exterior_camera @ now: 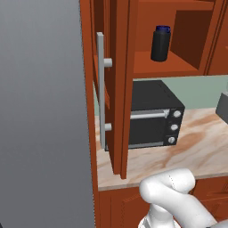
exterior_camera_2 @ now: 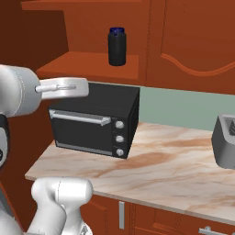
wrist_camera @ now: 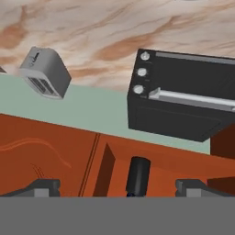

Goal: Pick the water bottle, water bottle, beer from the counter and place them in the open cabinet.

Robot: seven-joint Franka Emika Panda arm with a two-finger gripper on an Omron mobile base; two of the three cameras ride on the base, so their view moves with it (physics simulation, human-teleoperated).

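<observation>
Tool (wrist_camera: 117, 187): jaws spread wide, empty | water bottle (exterior_camera: 160, 43): upright on open cabinet (exterior_camera: 171, 67) shelf, no readable label

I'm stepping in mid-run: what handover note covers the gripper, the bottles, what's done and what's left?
Gripper: open, empty, its hand camera looking at the cabinet shelf.
One water bottle stands upright on the shelf of the open cabinet, above the black oven; that placement looks done.
Counter: oven and grey toaster in sight; second water bottle and beer aren't in these views.
Left: find both, then shelve them.
</observation>
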